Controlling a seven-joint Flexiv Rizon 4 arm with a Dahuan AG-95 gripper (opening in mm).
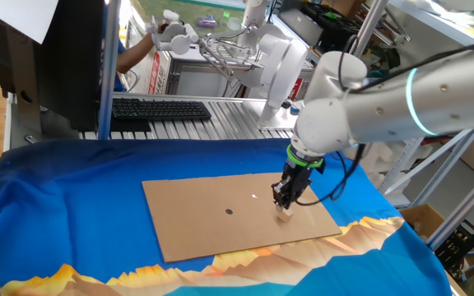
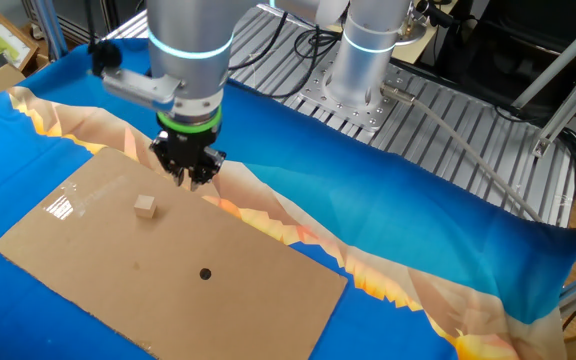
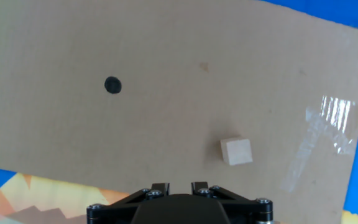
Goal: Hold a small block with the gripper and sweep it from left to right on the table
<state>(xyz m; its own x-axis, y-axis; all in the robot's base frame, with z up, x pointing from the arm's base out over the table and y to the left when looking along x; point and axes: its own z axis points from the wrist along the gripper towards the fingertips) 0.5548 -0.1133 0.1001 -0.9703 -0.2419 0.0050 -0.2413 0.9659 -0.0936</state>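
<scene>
Cardboard sheet [image 2: 88,240] carries the small block [image 2: 146,206], light and rigid; hand [image 2: 190,175] hovers empty, jaws narrow.

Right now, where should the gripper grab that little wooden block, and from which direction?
From straight above. The block lies flat on the cardboard, apart from the gripper, with nothing crowding it. Probably best to close the fingers on two opposite upright faces, squared to its edges.

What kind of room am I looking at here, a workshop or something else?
Most likely a robotics lab. A bulky white robot arm reaches over a table draped in blue cloth, a black keyboard sits on a grey metal-slatted bench, and cables and shelving crowd the background.
</scene>
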